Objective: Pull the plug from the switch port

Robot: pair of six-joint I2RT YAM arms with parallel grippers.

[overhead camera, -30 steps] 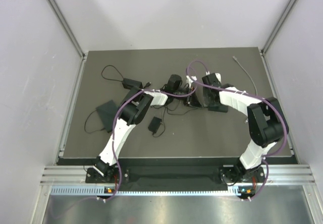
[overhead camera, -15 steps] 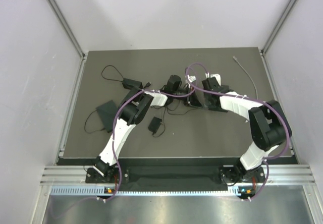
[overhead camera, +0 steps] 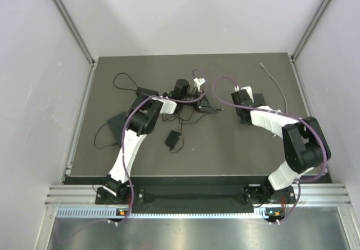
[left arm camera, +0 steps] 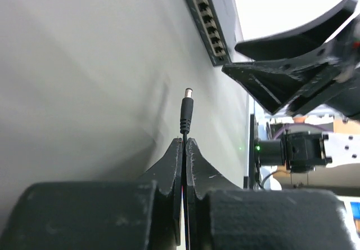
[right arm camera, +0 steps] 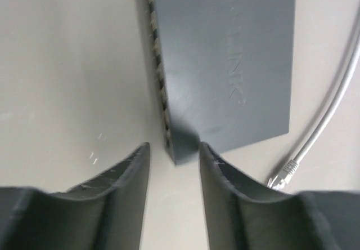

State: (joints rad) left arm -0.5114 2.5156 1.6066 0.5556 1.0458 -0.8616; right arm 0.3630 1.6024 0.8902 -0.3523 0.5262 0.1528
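Plug (left arm camera: 186,110) was out of the switch (right arm camera: 225,64), and that was the change that mattered. A second before, the overhead view had both arms crowded together at the middle of the table (overhead camera: 225,148), the left one reaching in against the switch. By this moment the left arm had drawn back toward the left, and the two end effectors stood well apart.

The left end effector (left arm camera: 184,143) was clenched on the thin black lead just behind the plug. The small barrel connector stood clear beyond the fingertips, in open air over the table and touching nothing. The switch's row of ports (left arm camera: 207,13) lay well beyond it in the left wrist view.

The right end effector (right arm camera: 173,154) was released, its fingers spread to either side of the switch's near corner. Whether they touched the casing I could not tell. A grey network cable (right arm camera: 332,109) lay loose on the table beside the switch, not plugged in.

In my judgement the pull itself was done. What remained, at most, was to set the plug down and withdraw.
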